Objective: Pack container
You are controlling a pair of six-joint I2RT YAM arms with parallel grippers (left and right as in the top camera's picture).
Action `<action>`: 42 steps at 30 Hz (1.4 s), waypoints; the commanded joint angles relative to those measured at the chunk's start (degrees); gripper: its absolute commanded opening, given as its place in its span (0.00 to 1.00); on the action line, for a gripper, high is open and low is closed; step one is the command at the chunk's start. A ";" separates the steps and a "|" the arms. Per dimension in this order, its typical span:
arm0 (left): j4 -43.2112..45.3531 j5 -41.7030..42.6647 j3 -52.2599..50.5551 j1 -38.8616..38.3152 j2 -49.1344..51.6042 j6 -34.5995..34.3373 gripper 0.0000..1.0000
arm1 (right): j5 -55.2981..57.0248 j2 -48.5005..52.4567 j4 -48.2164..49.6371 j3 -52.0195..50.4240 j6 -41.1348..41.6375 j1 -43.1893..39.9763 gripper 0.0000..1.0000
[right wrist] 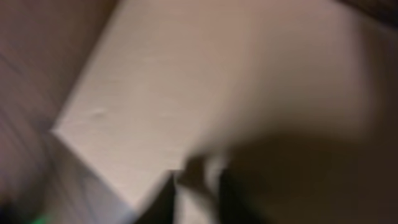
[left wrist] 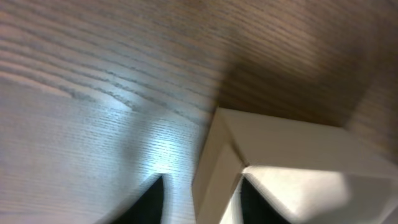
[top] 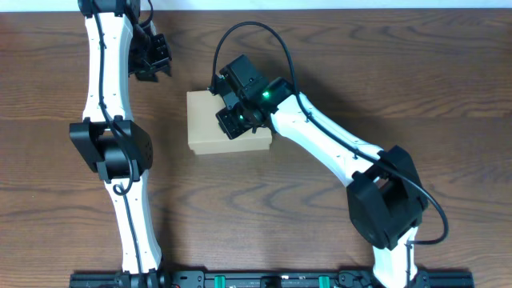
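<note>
Overhead, the brown box (top: 210, 132) sits near the middle of the wooden table (top: 384, 64), and its top looks flat. The right claw (top: 234, 122) hangs over the right half of the box top. Its wrist view is too blurry, so I cannot tell how wide it is. The left claw (top: 152, 64) is off to the side, apart from the box. Its 2 fingers (left wrist: 152, 199) are spread and hold nothing.

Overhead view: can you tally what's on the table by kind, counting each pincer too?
Cardboard container: 1
Pincers: 2 (left pincer, right pincer)
Total: 3
</note>
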 commanded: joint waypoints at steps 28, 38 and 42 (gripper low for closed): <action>-4.46 1.92 -0.09 0.57 -23.96 5.55 0.96 | -2.78 -24.06 -13.99 1.44 -18.27 -16.90 0.99; -4.37 0.61 -17.75 0.57 -39.39 5.79 0.95 | -6.12 -43.54 -9.57 -19.28 -20.85 -26.38 0.99; -1.14 0.63 -27.39 0.57 -47.01 5.22 0.95 | -9.51 -52.19 -7.08 -28.02 -22.53 -29.79 0.99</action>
